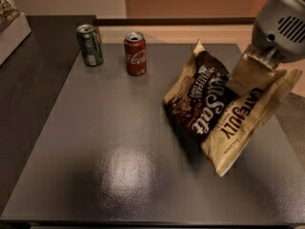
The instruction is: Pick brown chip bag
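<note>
Brown chip bag (208, 109) tilted over the table (95, 151), top edge clamped in the end effector (246, 75) at right

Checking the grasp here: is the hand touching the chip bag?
Touching. The camera view shows the hand, at upper right, shut on the bag's top edge, and the bag hangs tilted from it.

Grey hand (246, 74) atop dark-brown, cream-ended chip bag (209, 109).
</note>
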